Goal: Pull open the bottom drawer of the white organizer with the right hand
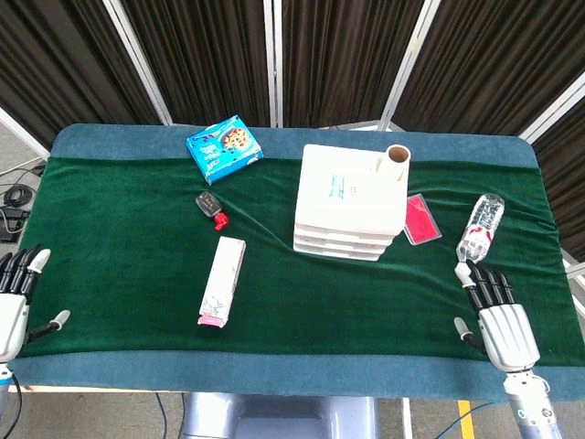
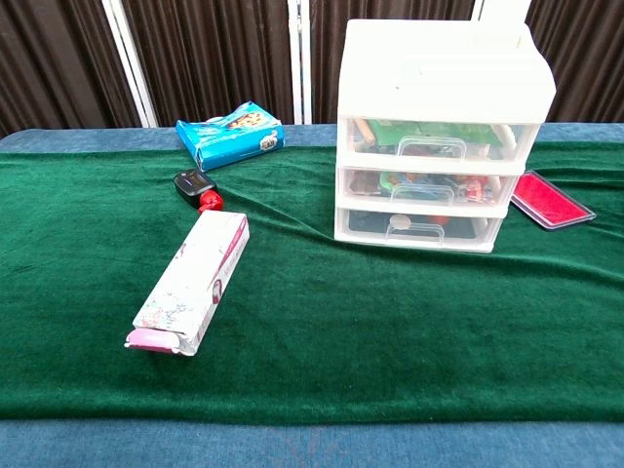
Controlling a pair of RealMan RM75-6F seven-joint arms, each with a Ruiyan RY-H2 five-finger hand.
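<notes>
The white organizer (image 1: pixel 352 201) (image 2: pixel 439 136) stands right of the table's middle with three clear-fronted drawers facing me. Its bottom drawer (image 2: pixel 417 227) is pushed in, and its small handle (image 2: pixel 412 230) sits at the front centre. My right hand (image 1: pixel 498 315) is held open above the table's near right edge, fingers spread and pointing away, well short of the organizer. My left hand (image 1: pixel 14 297) is held open above the near left edge. The chest view shows neither hand.
A cardboard tube (image 1: pixel 397 160) stands on the organizer's top. A red flat case (image 1: pixel 420 219) and a plastic bottle (image 1: pixel 481 227) lie to its right. A pink-and-white long box (image 1: pixel 222 280), a black-and-red small object (image 1: pixel 210 208) and a blue cookie box (image 1: pixel 225 148) lie to the left.
</notes>
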